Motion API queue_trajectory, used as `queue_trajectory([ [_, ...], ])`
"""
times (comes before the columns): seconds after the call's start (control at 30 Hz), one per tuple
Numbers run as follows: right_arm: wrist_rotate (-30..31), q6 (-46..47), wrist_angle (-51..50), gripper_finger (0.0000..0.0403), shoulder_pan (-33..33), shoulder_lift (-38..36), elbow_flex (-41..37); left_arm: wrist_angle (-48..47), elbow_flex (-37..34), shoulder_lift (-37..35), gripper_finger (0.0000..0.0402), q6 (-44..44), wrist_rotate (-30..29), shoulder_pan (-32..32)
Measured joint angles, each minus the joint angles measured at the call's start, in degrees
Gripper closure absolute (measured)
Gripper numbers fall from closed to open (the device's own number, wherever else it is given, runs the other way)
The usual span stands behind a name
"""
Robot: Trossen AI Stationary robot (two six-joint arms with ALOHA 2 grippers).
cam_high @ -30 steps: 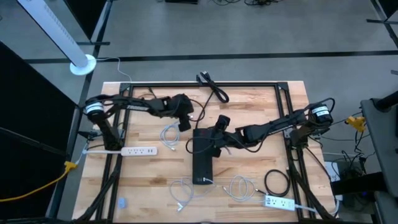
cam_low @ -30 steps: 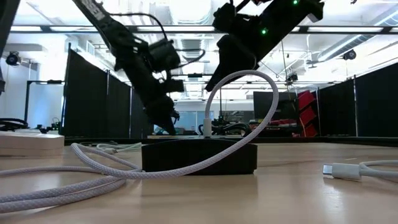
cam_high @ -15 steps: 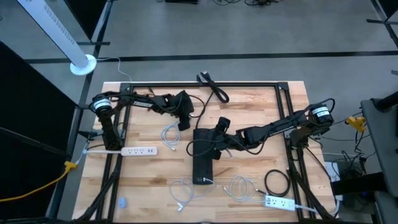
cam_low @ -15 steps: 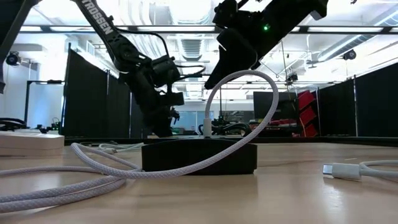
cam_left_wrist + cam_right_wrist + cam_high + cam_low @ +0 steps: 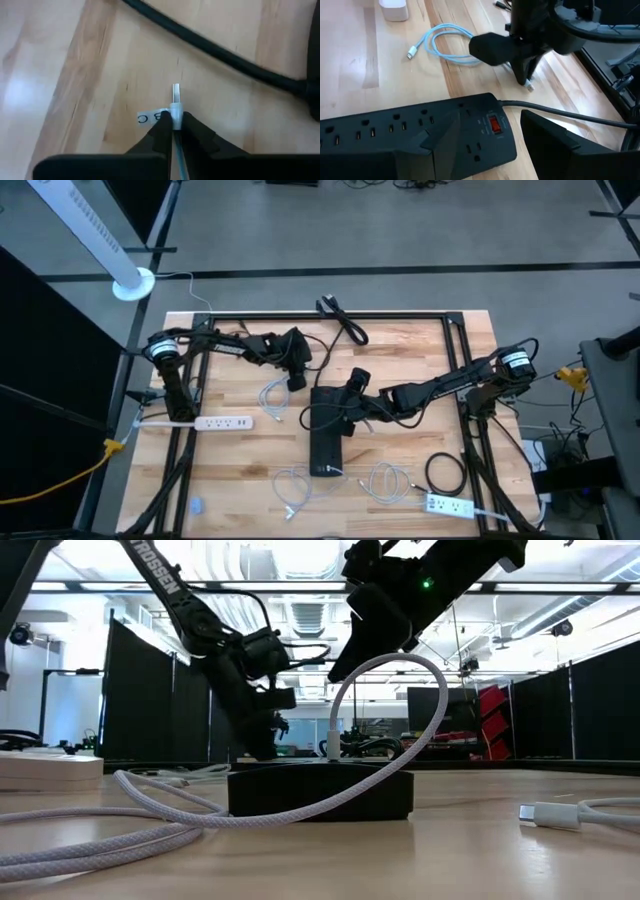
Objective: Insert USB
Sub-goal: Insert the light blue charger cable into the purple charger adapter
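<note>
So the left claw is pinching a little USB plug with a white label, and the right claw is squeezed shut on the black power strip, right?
Not quite. The right gripper is open, its fingers over the power strip without squeezing it, as the right wrist view shows. The left gripper does pinch the labelled USB plug.

White USB plug (image 5: 175, 104), labelled, pinched upright just above the wooden table (image 5: 75, 75).

L arm (image 5: 240, 346) pulled back a bit w/ the USB plug (image 5: 175, 106). L gripper (image 5: 297, 379) now sits farther from the black power strip (image 5: 327, 430).
</note>
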Motion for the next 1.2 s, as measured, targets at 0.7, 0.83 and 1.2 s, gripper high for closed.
queue_trajectory([
  [0.7, -4.5, -15.4, 35.1, 0.0208, -0.9, 6.7, -0.2, 61.4, -38.9, -45.0, 0.0385, -11.8, 10.2, -17.1],
  [0.83, -8.1, -16.2, 51.3, 0.0208, -1.1, 11.2, -0.2, 62.1, -39.1, -46.0, 0.0385, -12.1, 10.3, -18.2],
  [1.2, -7.9, -17.6, 59.7, 0.0208, -1.4, 20.7, 8.2, 64.6, -39.1, -43.0, 0.0385, -13.5, 10.4, -19.5],
])
